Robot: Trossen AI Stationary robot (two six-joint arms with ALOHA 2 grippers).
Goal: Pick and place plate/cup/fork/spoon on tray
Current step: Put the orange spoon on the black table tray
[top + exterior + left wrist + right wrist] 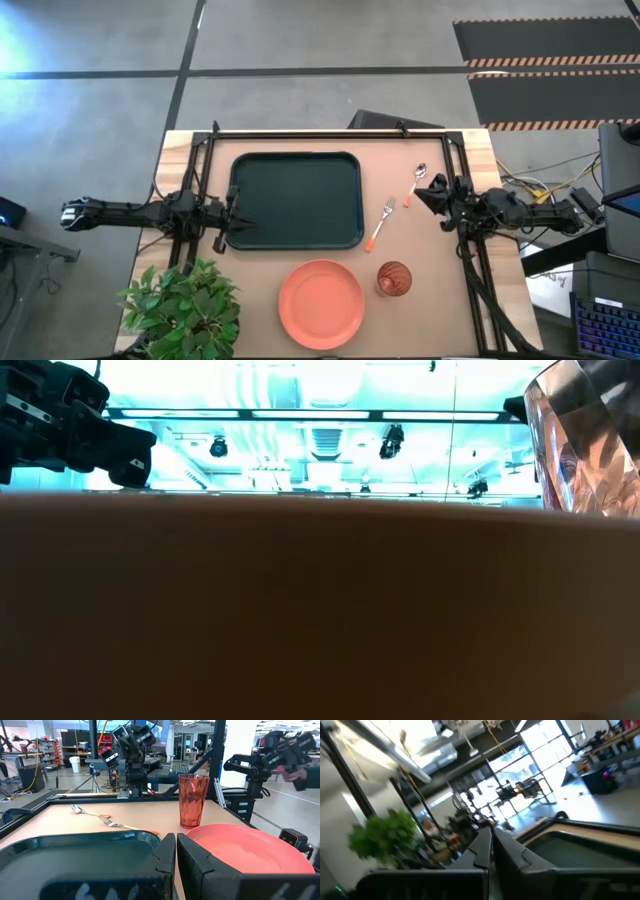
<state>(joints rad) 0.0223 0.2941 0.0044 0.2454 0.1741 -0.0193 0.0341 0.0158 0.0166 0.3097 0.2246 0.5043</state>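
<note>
The dark green tray (pixel 295 200) lies at the table's middle left. Near the front edge rests the salmon plate (pixel 320 303), and the red-brown cup (pixel 394 279) stands upright to its right. The fork (pixel 381 222) and the spoon (pixel 414 185) lie flat to the right of the tray. My left gripper (pixel 243 222) is shut and hovers level over the tray's left rim (pixel 75 851). It faces the plate (pixel 250 852) and the cup (pixel 192 800). My right gripper (pixel 422 194) is shut and hangs above the table just right of the spoon. Its fingers (pixel 492 845) are rolled askew.
A potted plant (pixel 180 305) stands at the near left corner. Black frame rails (pixel 330 132) run along the far edge and down both sides by the arm bases. Plain tan covering lies between the tray and the plate. In the low view the plate fills the foreground.
</note>
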